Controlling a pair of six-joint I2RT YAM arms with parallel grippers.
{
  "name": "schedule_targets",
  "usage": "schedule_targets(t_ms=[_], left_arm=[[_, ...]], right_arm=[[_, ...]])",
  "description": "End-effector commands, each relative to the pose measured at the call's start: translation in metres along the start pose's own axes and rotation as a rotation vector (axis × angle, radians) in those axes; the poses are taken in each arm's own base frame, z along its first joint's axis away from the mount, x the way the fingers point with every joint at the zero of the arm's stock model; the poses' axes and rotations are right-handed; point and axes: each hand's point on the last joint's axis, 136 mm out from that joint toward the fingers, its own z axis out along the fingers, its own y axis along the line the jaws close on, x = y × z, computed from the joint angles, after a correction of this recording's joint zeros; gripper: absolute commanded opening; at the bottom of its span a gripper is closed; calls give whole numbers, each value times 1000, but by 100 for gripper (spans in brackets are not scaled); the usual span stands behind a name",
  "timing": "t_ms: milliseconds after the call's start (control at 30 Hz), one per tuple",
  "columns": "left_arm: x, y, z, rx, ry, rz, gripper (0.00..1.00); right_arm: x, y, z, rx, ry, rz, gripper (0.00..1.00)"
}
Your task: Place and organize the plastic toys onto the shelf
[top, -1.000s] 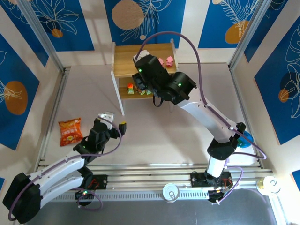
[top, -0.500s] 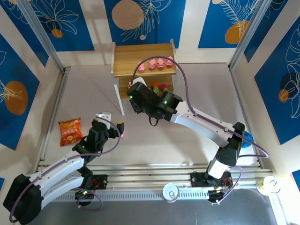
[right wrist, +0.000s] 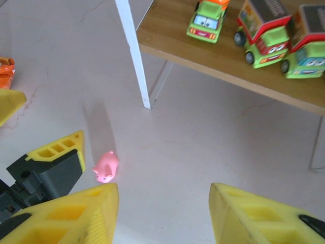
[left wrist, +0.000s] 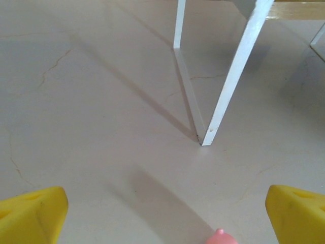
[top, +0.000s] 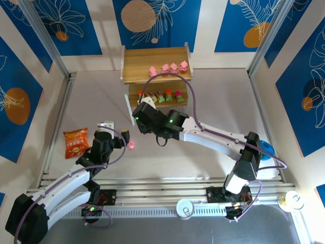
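Carefully we draw our wide-spread left hand [left wrist: 165, 216] away from the pink pig [top: 131, 145] lying on the tabletop [top: 91, 96] near the shelf [top: 152, 58]; our right hand [right wrist: 162, 213] hovers half-spread, empty.

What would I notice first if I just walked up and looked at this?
Four pink pigs stand in a row on top of the wooden shelf, with bright green-and-red toy trucks lined up on the tier below. One lone pink pig lies on the table out in front, and an orange snack bag sits off to the left.
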Motion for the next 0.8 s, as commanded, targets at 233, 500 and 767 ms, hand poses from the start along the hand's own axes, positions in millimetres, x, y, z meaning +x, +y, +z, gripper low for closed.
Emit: schedule_targets(t_ms=[233,500,767], left_arm=[[7,17,-2,-36,12,-76,100],[9,28,-5,-67,9,-114,100],[10,37,-7,-91,6,-147,100]], right_arm=[[40,30,44,-39,101,62,50],[61,45,69,-50,160,73,50],[82,61,97,-60,221,84,50]])
